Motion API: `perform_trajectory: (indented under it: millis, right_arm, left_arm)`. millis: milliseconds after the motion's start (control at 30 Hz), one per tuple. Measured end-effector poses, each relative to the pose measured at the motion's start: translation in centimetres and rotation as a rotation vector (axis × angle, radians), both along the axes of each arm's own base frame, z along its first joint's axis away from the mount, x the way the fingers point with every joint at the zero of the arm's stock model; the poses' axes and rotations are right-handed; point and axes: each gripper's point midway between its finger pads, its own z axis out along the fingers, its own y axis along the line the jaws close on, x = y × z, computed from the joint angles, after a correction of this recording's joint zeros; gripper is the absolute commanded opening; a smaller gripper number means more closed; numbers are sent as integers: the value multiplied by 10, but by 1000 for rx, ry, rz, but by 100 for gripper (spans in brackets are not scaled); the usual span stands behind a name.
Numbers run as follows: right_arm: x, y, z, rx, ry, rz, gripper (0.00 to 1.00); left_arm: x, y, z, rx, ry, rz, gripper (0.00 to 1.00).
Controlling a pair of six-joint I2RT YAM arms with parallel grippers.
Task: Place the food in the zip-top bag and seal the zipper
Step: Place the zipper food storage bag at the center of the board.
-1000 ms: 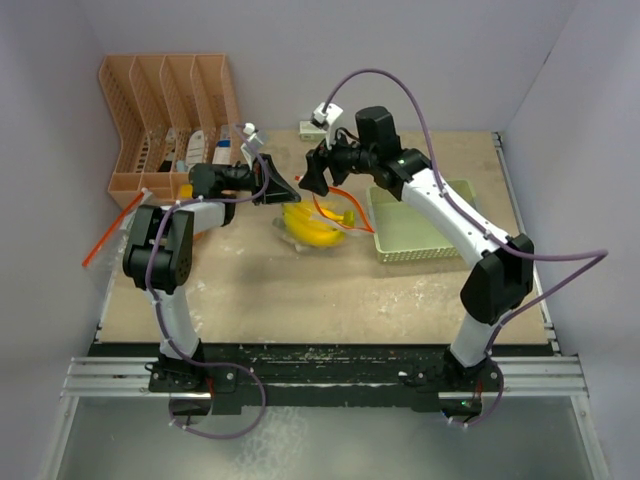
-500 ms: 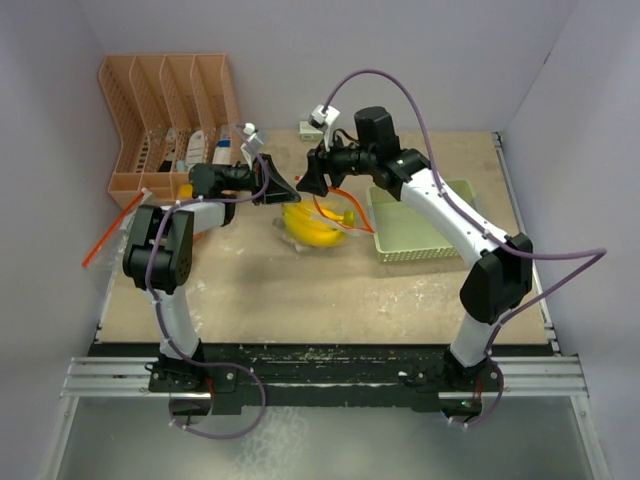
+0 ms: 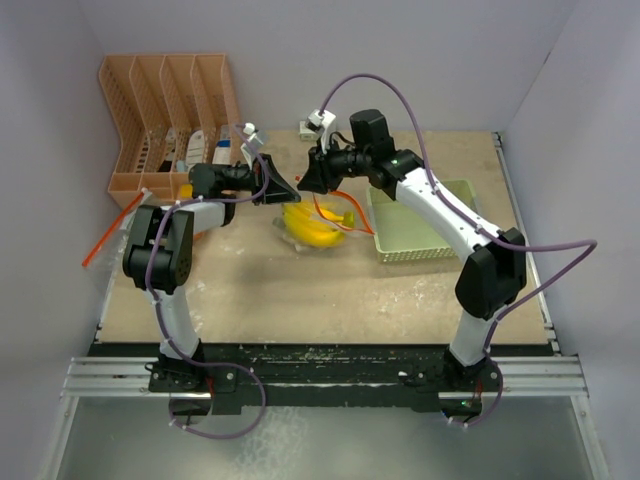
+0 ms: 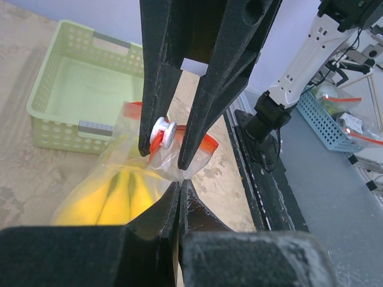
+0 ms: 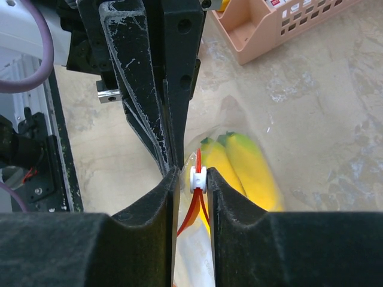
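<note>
right gripper (image 5: 192, 174): jaws close on either side of white slider (image 5: 198, 177), grip unclear | left gripper (image 5: 172, 156): pinched together on zip-top bag (image 5: 197, 257) edge | bananas (image 5: 245, 170): inside bag | pink basket (image 5: 281, 24): top left

One zip-top bag (image 4: 128, 122), one banana bunch (image 4: 114, 200), one green tray (image 3: 425, 256), one orange rack (image 3: 150, 100).

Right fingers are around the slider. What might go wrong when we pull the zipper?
The slider sits at the very tips of the right fingers, so it may pop out. The left fingers pinch only a thin edge of bag; the bananas inside could drag it free.
</note>
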Motion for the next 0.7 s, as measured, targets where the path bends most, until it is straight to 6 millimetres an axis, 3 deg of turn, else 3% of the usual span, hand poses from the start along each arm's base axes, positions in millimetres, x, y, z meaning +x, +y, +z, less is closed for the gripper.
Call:
perform_trajectory:
  millis: [367, 700]
  right_arm:
    - [0, 0, 0, 4, 9, -4, 42]
    - [2, 0, 2, 8, 9, -16, 43]
  left_arm:
    - [0, 0, 0, 0, 0, 0, 0]
    - [0, 0, 0, 0, 0, 0, 0]
